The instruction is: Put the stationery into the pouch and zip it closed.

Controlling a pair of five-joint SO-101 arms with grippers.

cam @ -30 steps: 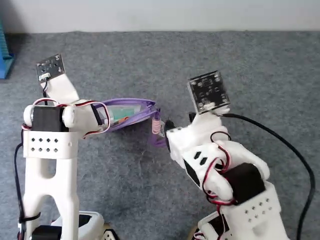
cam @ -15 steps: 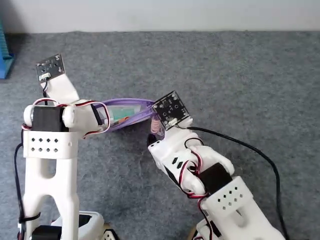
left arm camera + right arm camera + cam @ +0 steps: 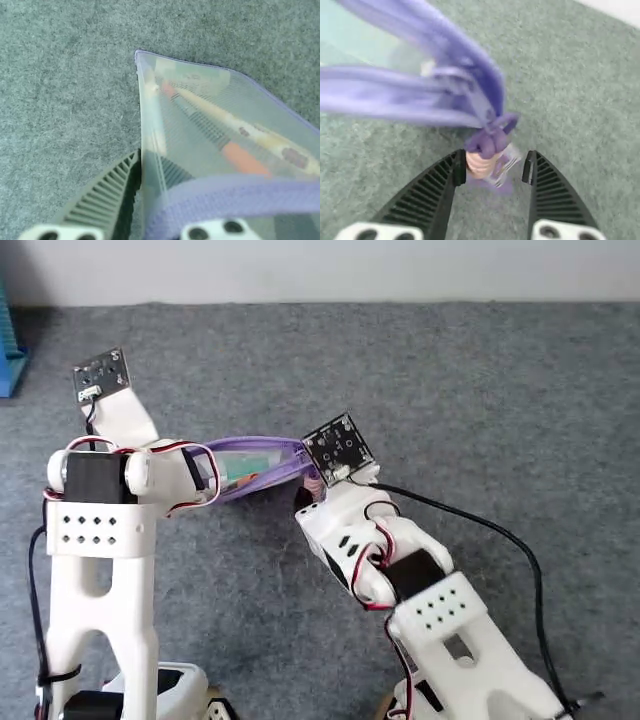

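Where the high view looks down on the grey carpet [image 3: 500, 390], the pouch [image 3: 262, 460] lies between the two arms, clear-walled with a purple zip band. The left gripper [image 3: 207, 475] is at one end of it and the right gripper [image 3: 312, 496] at the other. Stationery [image 3: 245, 480] shows inside as an orange streak.

From the left wrist, the left gripper [image 3: 150, 167] is clamped on the pouch [image 3: 200, 125], with the wall pinched between its ribbed fingers [image 3: 100, 205]. An orange and cream pen [image 3: 240, 155] lies slantwise inside, with other pieces beside it.

From the right wrist, the right gripper [image 3: 494, 157] has its jaws apart, one on either side of the zip pull [image 3: 482, 162]. This is a pinkish tag on a purple cord, and it touches one finger [image 3: 430, 190]. The zip band [image 3: 420, 100] is blurred.
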